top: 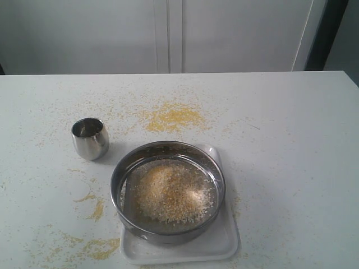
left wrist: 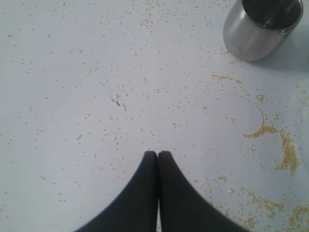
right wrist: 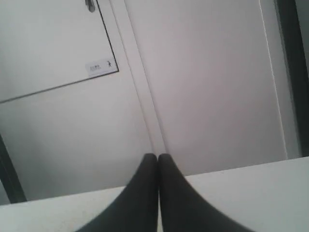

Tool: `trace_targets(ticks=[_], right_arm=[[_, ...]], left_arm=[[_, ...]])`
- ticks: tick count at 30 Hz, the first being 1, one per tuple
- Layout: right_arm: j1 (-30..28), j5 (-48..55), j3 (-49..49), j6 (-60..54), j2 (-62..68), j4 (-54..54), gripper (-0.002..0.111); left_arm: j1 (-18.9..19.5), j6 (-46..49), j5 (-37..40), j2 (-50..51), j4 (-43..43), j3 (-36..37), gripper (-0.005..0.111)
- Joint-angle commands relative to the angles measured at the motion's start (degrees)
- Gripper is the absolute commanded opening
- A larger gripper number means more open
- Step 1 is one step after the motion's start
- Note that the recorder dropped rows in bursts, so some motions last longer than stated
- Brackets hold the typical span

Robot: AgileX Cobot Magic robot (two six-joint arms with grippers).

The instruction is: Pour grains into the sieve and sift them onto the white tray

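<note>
It looks like a plain lab or test room: a bare white desk (top: pixel 291 168) scattered with spilled grains (top: pixel 171 116), and behind it smooth white doors (right wrist: pixel 53 43), one carrying a small label (right wrist: pixel 101 66)

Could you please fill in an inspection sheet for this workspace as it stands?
Surface: white table, strewn with spilled grains, thickest behind the sieve.
Job's things: sieve sits on the white tray; a heap of grains lies on its mesh.
Clutter: steel cup upright, left of the sieve, apart from it.
Grippers: left gripper shut, empty, over the table; right gripper shut, empty.
Cables: nothing seen.
Surroundings: pale cabinet doors behind the table.
</note>
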Motion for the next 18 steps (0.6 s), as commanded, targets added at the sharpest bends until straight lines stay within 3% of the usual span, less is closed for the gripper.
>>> trace_targets(ticks=[1, 9, 18], right_arm=[[0.2, 3.8, -6.2, -5.5, 8.8, -2.8, 0.0], [0.2, 21.4, -17.8, -13.8, 23.0, -1.7, 0.0], [0.2, 41.1, -28.8, -32.2, 35.4, 14.7, 0.0]], left_arm=[[0.3, -0.1, 0.1, -0.5, -0.5, 0.4, 0.001], [0.3, -0.1, 0.1, -0.5, -0.5, 0.4, 0.001], [0.3, -0.1, 0.1, -0.5, -0.4, 0.4, 0.001]])
